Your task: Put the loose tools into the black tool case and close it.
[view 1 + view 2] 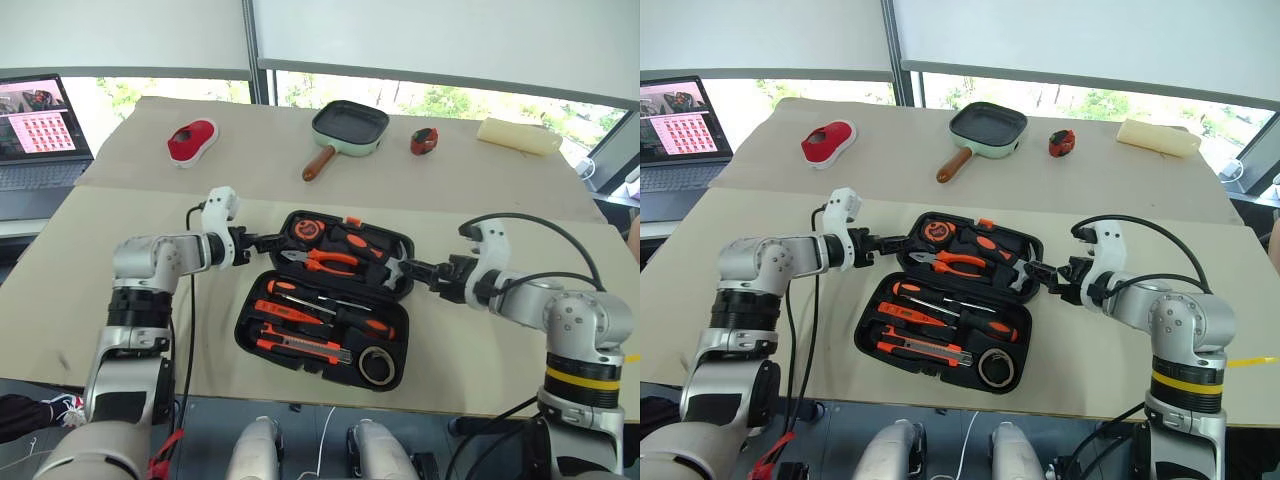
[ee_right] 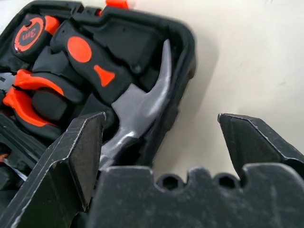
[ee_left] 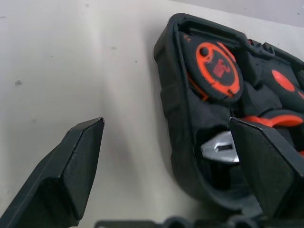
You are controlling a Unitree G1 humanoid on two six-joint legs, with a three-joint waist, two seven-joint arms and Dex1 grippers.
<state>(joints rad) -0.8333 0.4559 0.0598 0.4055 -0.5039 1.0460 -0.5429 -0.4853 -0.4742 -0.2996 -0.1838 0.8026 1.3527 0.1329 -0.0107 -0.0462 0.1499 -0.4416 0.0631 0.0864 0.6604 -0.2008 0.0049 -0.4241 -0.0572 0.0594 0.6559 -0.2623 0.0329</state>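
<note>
Open case (image 1: 400, 290) lies at table centre, lid half at 12 o'clock holding pliers (image 1: 320, 261) and hammer (image 2: 142, 102); the near half at 6 o'clock holds screwdrivers (image 1: 330, 312), knife (image 1: 300, 347) and tape roll (image 1: 377, 366). Left gripper (image 1: 268, 241), arm reaching in from 9 o'clock, jaws spread wide, straddles the lid's left rim, gripping nothing. Right gripper (image 1: 400, 268), reaching in from 3 o'clock, released wide, straddles the right rim by the hammer head. Pan (image 1: 349, 129) lies at 12 o'clock.

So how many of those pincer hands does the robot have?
2. The left gripper is at the left end of the open black tool case, the right gripper at its right end beside the hammer. Both have jaws open.
</note>
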